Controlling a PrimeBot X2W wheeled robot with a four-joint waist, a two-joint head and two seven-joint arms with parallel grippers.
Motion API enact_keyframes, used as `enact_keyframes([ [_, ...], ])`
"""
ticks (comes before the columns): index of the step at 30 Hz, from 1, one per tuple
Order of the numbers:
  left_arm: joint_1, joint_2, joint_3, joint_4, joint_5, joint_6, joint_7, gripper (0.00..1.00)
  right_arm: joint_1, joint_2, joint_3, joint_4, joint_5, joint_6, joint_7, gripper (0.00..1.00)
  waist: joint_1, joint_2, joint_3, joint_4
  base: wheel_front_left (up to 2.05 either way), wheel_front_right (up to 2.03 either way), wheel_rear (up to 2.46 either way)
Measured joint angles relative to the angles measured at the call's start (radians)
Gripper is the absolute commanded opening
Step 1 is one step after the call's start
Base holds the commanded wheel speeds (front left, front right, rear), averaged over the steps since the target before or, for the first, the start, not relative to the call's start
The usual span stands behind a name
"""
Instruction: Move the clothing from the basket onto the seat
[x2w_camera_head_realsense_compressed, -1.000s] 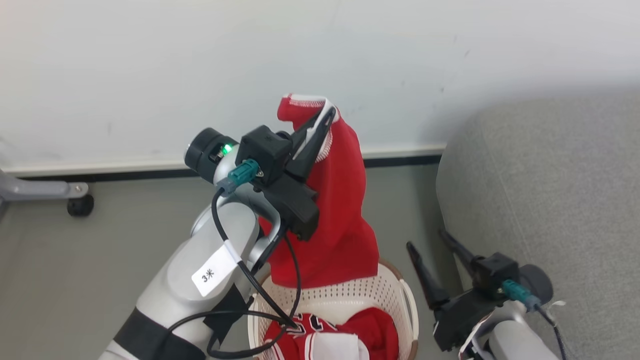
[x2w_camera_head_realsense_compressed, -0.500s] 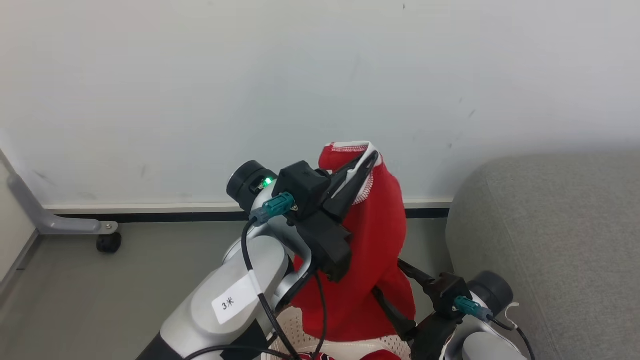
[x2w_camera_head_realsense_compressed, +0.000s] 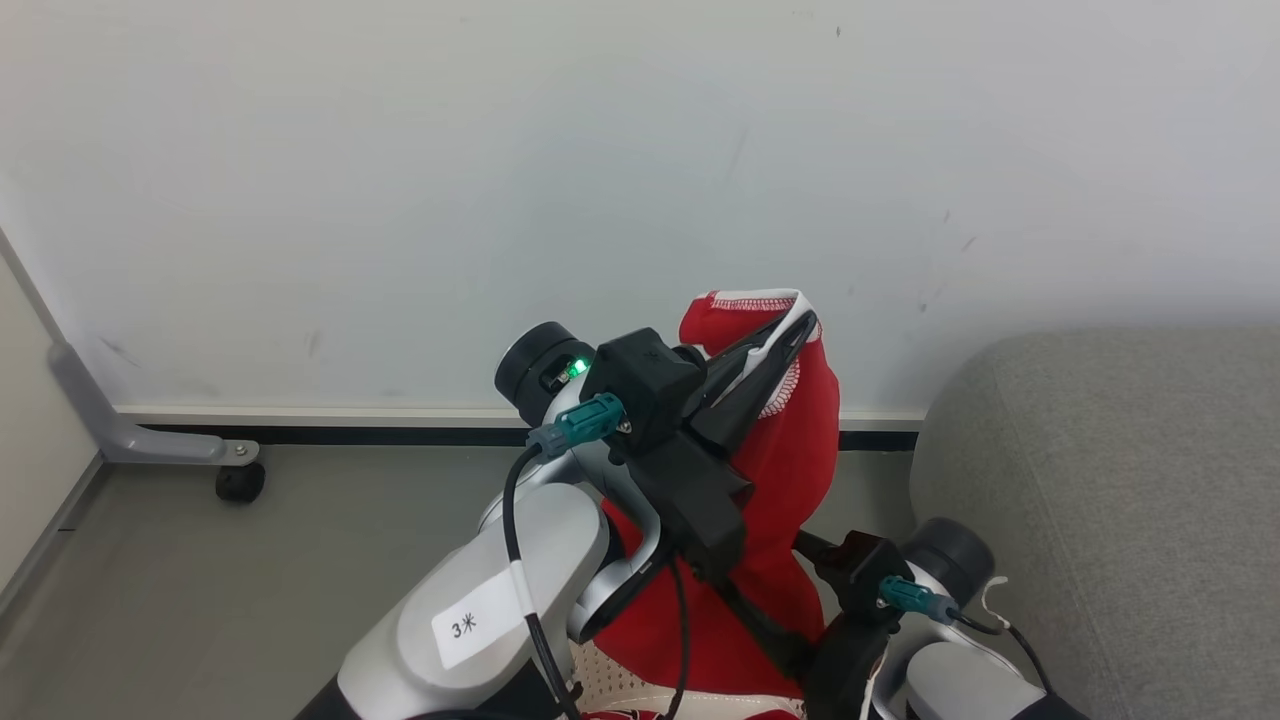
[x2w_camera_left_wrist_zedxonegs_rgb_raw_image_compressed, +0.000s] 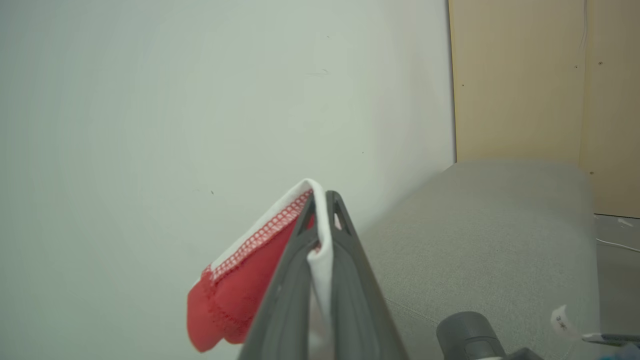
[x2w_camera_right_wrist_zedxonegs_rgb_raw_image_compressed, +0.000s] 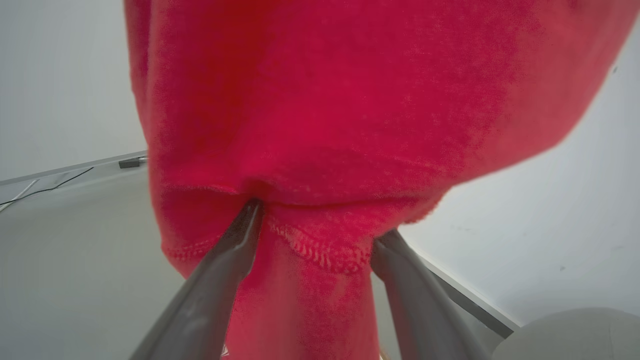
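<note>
**Plain red sports garment with white trim (x2w_camera_head_realsense_compressed: 790, 470) was held high beside grey woven-fabric sofa (x2w_camera_head_realsense_compressed: 1120, 480)**

The robot's left tool (x2w_camera_head_realsense_compressed: 800, 325) was clamped tight on the white-trimmed edge of the red sports garment. It held the garment raised in front of a plain white wall (x2w_camera_head_realsense_compressed: 400, 200), with the cloth hanging down from the pinch. In the left wrist view the white band ran between the two dark fingers (x2w_camera_left_wrist_zedxonegs_rgb_raw_image_compressed: 360, 300), and a red fold drooped to their left.

Lower down, the right tool (x2w_camera_right_wrist_zedxonegs_rgb_raw_image_compressed: 320, 220) stood spread wide. One finger was on either side of the garment's stitched bottom hem, and the fabric bunched between them without being pinched.

The garment's lowest part reached the cream-white perforated plastic basket (x2w_camera_head_realsense_compressed: 610, 675) at the bottom edge of the head view. Whether cloth and basket touched could not be told.

The large, rounded sofa stood near the hanging garment, on the robot's right. A grey metal leg with a black caster (x2w_camera_head_realsense_compressed: 238, 483) rested on the grey floor (x2w_camera_head_realsense_compressed: 300, 560) at the left.
</note>
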Motion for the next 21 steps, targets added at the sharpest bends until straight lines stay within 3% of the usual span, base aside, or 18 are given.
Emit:
enact_keyframes([
  [2, 0.000, 0.000, -0.002, -0.007, -0.002, 0.005, 0.005, 0.00, -0.019, 0.000, 0.045, -0.013, 0.013, 0.000, 0.000, 1.00, 0.0000, 0.0000, 0.001, 0.002, 0.00, 0.00, 0.00],
  [3, 0.000, 0.000, -0.002, -0.008, -0.002, 0.009, 0.007, 0.00, -0.025, 0.001, 0.056, -0.019, 0.024, 0.000, 0.000, 0.95, 0.0000, 0.0000, 0.002, 0.003, 0.00, 0.00, 0.00],
  [4, 0.000, 0.000, -0.002, -0.008, -0.003, 0.009, 0.014, 0.00, -0.031, 0.000, 0.066, -0.025, 0.039, 0.000, 0.000, 0.62, 0.0000, 0.0000, 0.003, 0.004, 0.00, 0.00, 0.00],
  [7, 0.001, 0.000, 0.003, -0.005, -0.007, 0.018, 0.022, 0.00, -0.042, -0.001, 0.092, -0.039, 0.066, 0.000, 0.000, 0.04, 0.0000, 0.0000, 0.006, 0.006, 0.00, 0.00, 0.00],
  [8, 0.004, 0.000, 0.007, -0.004, -0.008, 0.020, 0.025, 0.00, -0.043, -0.001, 0.095, -0.041, 0.073, 0.000, 0.000, 0.00, 0.0000, 0.0000, 0.007, 0.006, 0.00, 0.00, 0.00],
  [17, 0.052, 0.037, 0.055, 0.018, -0.024, 0.056, 0.031, 0.02, -0.050, -0.030, 0.085, -0.082, 0.166, 0.000, 0.000, 0.00, 0.0000, 0.0000, 0.015, -0.014, 0.00, 0.00, 0.00],
  [18, 0.058, 0.041, 0.060, 0.022, -0.026, 0.061, 0.031, 0.16, -0.050, -0.036, 0.081, -0.087, 0.175, 0.000, 0.000, 0.00, 0.0000, 0.0000, 0.016, -0.017, 0.00, 0.00, 0.00],
  [20, 0.072, 0.049, 0.068, 0.027, -0.032, 0.063, 0.029, 0.56, -0.050, -0.051, 0.069, -0.099, 0.189, 0.000, 0.000, 0.00, 0.0000, 0.0000, 0.018, -0.026, 0.00, 0.00, 0.00],
  [21, 0.079, 0.053, 0.070, 0.030, -0.033, 0.066, 0.028, 0.71, -0.049, -0.059, 0.064, -0.105, 0.195, 0.000, 0.000, 0.00, 0.0000, 0.0000, 0.019, -0.031, 0.00, 0.00, 0.00],
])
